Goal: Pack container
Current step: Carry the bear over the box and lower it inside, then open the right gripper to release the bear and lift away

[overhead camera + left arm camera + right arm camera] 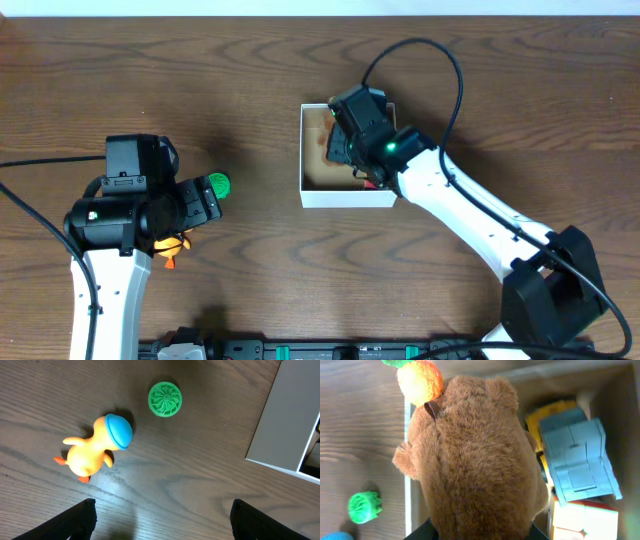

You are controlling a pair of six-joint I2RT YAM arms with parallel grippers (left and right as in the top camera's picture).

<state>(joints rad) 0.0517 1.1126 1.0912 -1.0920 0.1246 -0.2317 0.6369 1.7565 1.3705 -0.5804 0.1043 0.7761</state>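
Note:
The container (345, 199), a white-walled square box, stands at the table's middle. It also shows in the left wrist view (285, 420) and in the right wrist view (409, 505). My right gripper (350, 140) is over the container and shut on a brown plush bear (475, 450); its fingers (480, 532) press the bear's sides. The bear hangs over the box's left part. My left gripper (162, 520) is open and empty above bare wood. An orange duck with a blue cap (90, 452) and a green ridged disc (165, 398) lie ahead of it.
Inside the container are a light blue toy (580, 455), a yellow piece (545, 415) and a white and red block (582, 520). An orange and green plush bit (420, 377) sits at the bear's head. The disc (218, 184) lies left of the box.

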